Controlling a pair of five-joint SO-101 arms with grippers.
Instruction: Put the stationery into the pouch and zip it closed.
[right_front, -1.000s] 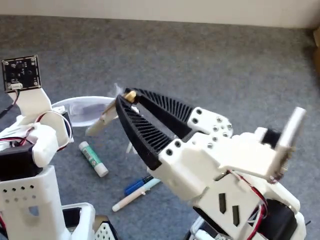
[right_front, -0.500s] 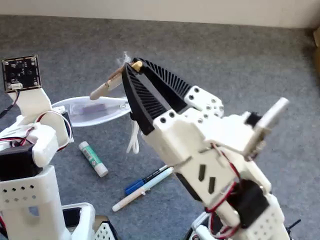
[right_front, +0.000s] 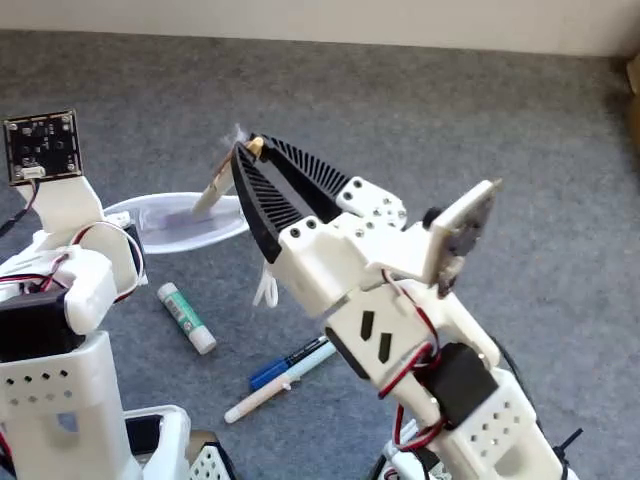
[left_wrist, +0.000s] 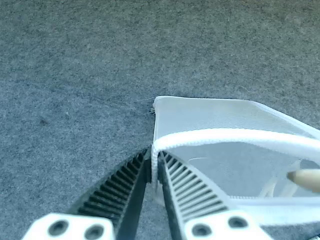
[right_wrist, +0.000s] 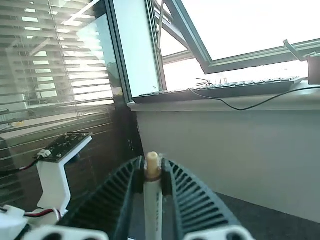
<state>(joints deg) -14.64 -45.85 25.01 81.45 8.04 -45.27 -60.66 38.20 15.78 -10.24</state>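
Note:
The clear mesh pouch (right_front: 180, 222) lies open on the grey carpet; in the left wrist view the pouch (left_wrist: 225, 125) has its white rim pinched in my shut left gripper (left_wrist: 154, 161). My right gripper (right_front: 248, 150) is shut on the top end of a beige pen (right_front: 215, 188), which hangs steeply with its lower end at the pouch mouth. The same pen (right_wrist: 152, 175) stands clamped between the right gripper's black fingers (right_wrist: 112, 200). Its tip (left_wrist: 305, 179) shows over the pouch's open side. A glue stick (right_front: 187, 318), a blue pen (right_front: 290, 365) and a white pen (right_front: 262, 398) lie on the carpet in front of the pouch.
The left arm's body (right_front: 60, 290) stands at the left edge, its camera board (right_front: 42, 145) raised. A white cord (right_front: 265, 285) trails from the pouch toward the pens. A pale wall borders the carpet at the back. Open carpet stretches to the right.
The right arm has swung and lifted the beige pen from nearly flat beside the pouch to steeply tilted, its lower end now at the pouch mouth. The left arm has kept still.

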